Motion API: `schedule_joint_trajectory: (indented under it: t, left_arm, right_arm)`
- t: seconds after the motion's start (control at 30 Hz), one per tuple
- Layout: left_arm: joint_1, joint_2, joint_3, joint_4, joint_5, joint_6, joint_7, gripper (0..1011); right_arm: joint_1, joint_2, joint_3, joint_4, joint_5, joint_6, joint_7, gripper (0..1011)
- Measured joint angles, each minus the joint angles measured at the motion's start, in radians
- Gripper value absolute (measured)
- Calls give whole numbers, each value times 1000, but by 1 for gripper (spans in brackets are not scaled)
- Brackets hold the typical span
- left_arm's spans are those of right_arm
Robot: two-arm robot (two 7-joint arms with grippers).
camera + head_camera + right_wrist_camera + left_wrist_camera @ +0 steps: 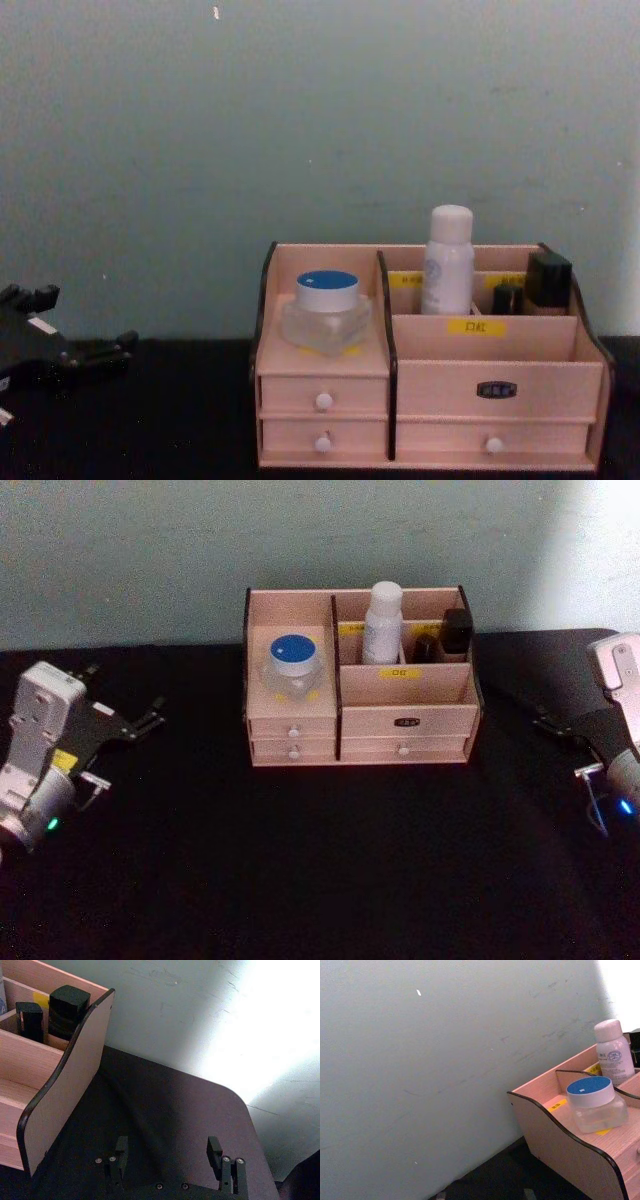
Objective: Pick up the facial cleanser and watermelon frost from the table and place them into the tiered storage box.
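While both arms hang back, status: placing looks done.
Storage box (405,720): table centre.
Blue-lidded jar (292,666): left compartment.
White bottle (381,623): upright, rear compartment.
Left gripper (148,720): empty, jaws wide.
Right gripper (168,1156): wide, empty.
Next: likely nothing to fetch.

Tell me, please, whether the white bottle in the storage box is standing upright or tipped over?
Upright: the white bottle stands cap-up in a rear compartment of the tiered storage box.

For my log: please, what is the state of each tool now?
Left tool: open, holding nothing, left of the tiered storage box.
Right tool: open, holding nothing.
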Motion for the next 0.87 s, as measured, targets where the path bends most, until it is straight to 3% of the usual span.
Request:
schedule_joint_trajectory:
  t: [0.87]
  left_arm:
    - [0, 0, 0, 0, 0, 0, 0, 1001]
  right_arm:
    - [0, 0, 0, 0, 0, 0, 0, 1003]
